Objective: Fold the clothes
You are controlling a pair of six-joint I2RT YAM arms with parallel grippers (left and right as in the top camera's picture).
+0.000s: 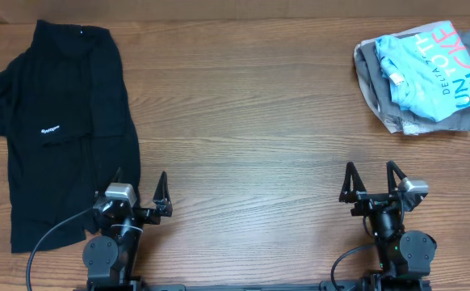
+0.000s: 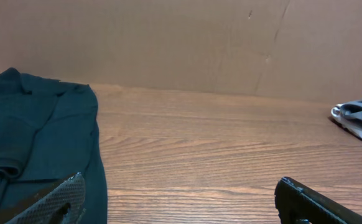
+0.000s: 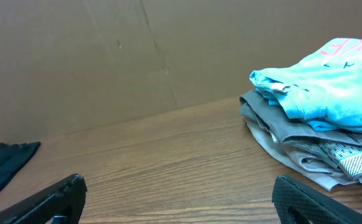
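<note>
Shirt: black shirt (image 1: 57, 121) lies rumpled and partly folded over itself at the left of the table (image 1: 243, 121).
Pile: folded clothes (image 1: 421, 77) at far right.
Left gripper (image 1: 140, 182): fingers apart, empty, beside the shirt hem.
Right gripper (image 1: 371, 174): fingers apart, empty.
Method: probably pinch one fabric layer at the hem corners and lift evenly.

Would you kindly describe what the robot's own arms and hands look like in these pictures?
Both arms are black. The left hand and right hand each have two pointed, textured black fingers and a small silver-grey camera block beside them. A black cable loops from the left arm's base.
</note>
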